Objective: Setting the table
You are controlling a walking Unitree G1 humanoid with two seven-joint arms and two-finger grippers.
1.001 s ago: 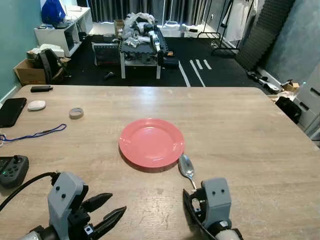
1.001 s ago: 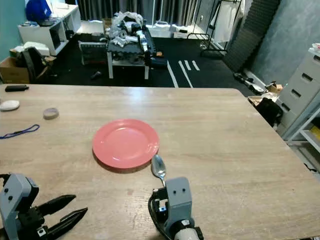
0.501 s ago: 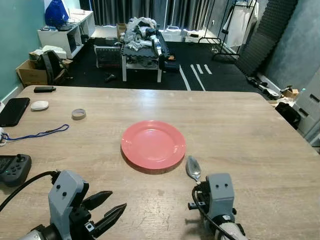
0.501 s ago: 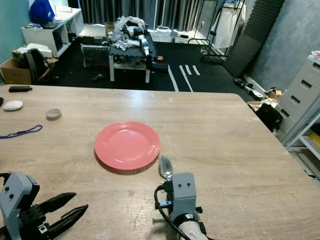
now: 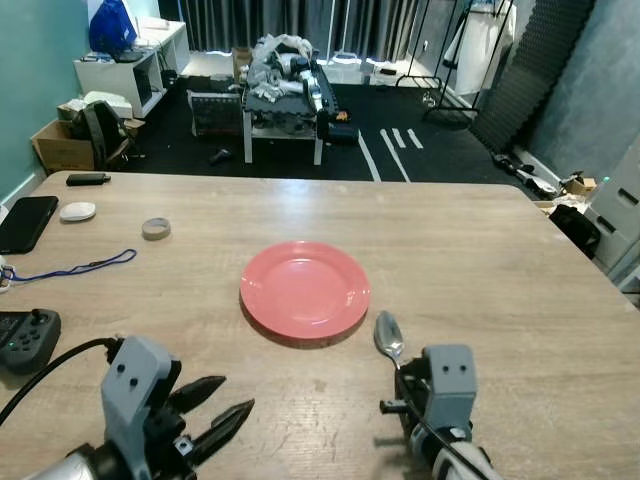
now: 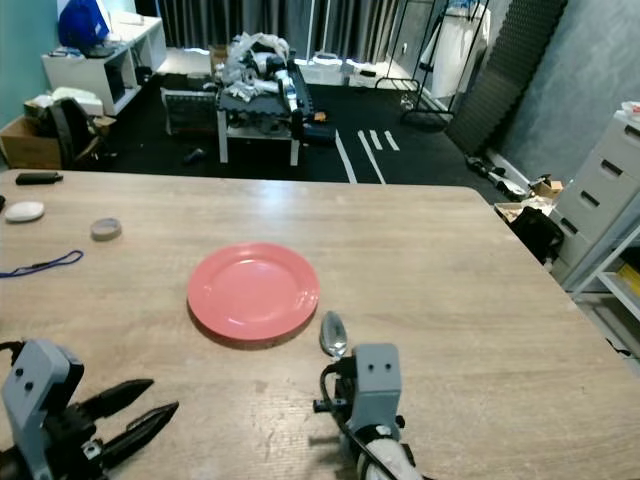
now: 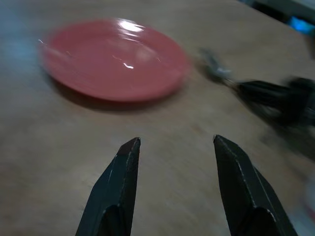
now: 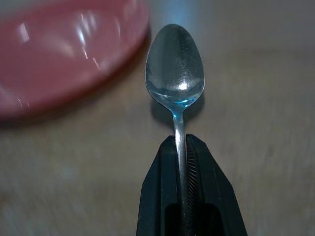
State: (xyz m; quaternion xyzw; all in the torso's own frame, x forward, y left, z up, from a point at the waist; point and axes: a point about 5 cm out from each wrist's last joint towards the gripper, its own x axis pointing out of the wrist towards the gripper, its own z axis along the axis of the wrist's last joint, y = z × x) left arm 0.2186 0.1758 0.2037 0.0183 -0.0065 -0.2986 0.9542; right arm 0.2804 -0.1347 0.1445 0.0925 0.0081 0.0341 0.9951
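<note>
A red plate (image 5: pixel 304 291) lies in the middle of the wooden table (image 5: pixel 480 250). Just right of its near rim is a metal spoon (image 5: pixel 388 337), bowl pointing away from me. My right gripper (image 8: pixel 180 147) is shut on the spoon's handle, low over the table; the spoon's bowl (image 8: pixel 175 61) sticks out beyond the fingertips, next to the plate (image 8: pixel 59 49). My left gripper (image 5: pixel 225 400) hovers open over bare wood at the near left, its fingers (image 7: pixel 123 169) apart with nothing between them, pointing toward the plate (image 7: pixel 110 56).
On the table's left side lie a game controller (image 5: pixel 25 338), a blue cord (image 5: pixel 75 268), a tape roll (image 5: pixel 155 228), a phone (image 5: pixel 22 222) and a white puck (image 5: pixel 76 211). Beyond the far edge is dark floor with a cluttered low table (image 5: pixel 283 85).
The right gripper has carried the spoon a little to the right, from touching the plate's rim to just clear of it. The left gripper has barely moved.
</note>
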